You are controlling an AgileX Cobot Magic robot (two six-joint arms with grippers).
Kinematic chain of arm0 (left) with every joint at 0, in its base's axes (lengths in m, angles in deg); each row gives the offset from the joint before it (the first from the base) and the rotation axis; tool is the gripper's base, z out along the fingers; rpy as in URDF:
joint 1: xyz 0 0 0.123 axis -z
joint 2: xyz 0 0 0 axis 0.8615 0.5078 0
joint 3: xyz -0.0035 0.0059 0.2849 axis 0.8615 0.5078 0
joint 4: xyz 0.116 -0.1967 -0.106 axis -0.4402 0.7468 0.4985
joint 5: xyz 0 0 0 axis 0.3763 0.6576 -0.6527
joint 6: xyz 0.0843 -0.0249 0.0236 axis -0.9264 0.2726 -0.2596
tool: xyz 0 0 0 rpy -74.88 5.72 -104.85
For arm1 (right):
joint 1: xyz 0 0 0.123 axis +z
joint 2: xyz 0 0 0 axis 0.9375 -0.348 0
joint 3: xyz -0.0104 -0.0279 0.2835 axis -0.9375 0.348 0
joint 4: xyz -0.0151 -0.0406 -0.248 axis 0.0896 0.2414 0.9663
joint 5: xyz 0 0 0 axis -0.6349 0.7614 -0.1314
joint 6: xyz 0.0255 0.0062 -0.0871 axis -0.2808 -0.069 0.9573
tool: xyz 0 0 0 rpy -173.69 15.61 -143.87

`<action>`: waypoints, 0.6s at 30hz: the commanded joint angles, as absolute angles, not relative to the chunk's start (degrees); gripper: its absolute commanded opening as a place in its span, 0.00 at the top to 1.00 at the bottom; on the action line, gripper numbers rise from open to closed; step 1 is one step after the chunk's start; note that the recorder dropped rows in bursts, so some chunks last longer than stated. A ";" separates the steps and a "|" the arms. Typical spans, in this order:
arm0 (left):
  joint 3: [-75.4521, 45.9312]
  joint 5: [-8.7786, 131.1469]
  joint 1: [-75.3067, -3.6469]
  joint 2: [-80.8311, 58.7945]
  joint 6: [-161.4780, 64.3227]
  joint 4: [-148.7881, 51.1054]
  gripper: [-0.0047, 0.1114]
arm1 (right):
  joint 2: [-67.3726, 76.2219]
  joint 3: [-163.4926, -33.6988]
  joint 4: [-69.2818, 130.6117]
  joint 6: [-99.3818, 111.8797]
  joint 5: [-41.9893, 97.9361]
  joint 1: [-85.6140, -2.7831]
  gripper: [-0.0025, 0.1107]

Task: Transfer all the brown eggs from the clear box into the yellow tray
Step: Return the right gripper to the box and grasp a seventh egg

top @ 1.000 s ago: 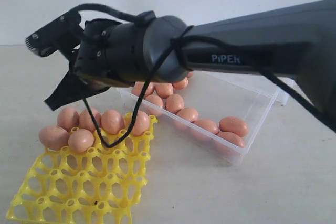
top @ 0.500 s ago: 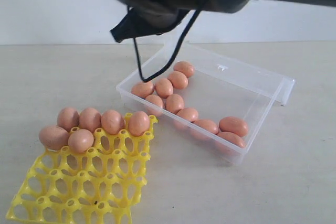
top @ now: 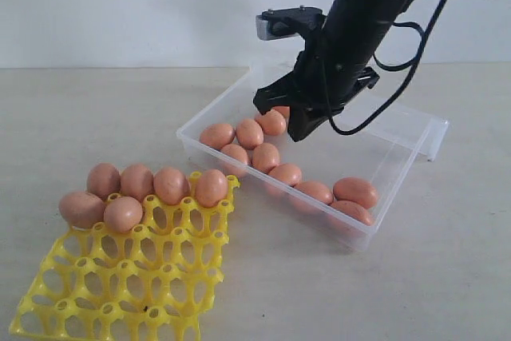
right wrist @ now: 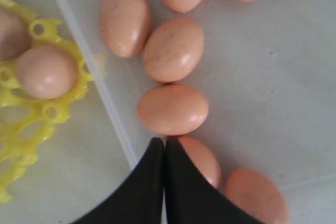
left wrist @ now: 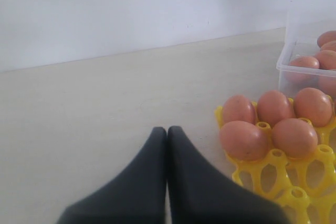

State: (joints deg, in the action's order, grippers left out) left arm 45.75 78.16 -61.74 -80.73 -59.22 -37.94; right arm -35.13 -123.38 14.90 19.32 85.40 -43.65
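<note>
Exterior oblique; left wrist level, right downward; all share yellow tray (top: 140, 232)

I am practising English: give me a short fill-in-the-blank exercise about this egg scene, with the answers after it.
The yellow tray holds ___ brown eggs.
The right gripper hangs above the clear box, holding ___.
The left gripper has its jaws ___.
Missing words: six; nothing; shut.

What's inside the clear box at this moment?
Ten brown eggs lie loose in the clear box, mostly along its near wall. The shut right gripper hangs over them, half covering one egg; the box floor behind it is hidden.
</note>
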 commanded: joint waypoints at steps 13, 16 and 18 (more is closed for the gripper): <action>45.93 77.69 -61.39 -80.83 -59.49 -37.98 1.00 | -35.08 -123.26 16.76 29.92 90.48 -45.72 0.50; 45.93 77.69 -61.39 -80.83 -59.49 -37.98 1.00 | -36.54 -123.26 19.27 29.64 93.71 -45.63 0.50; 45.93 77.69 -61.39 -80.83 -59.49 -37.98 1.00 | -37.64 -123.26 20.67 29.64 93.95 -45.63 0.50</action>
State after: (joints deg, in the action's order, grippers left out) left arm 45.75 78.16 -61.74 -80.73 -59.22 -37.94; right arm -36.47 -123.38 18.40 29.07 92.76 -45.50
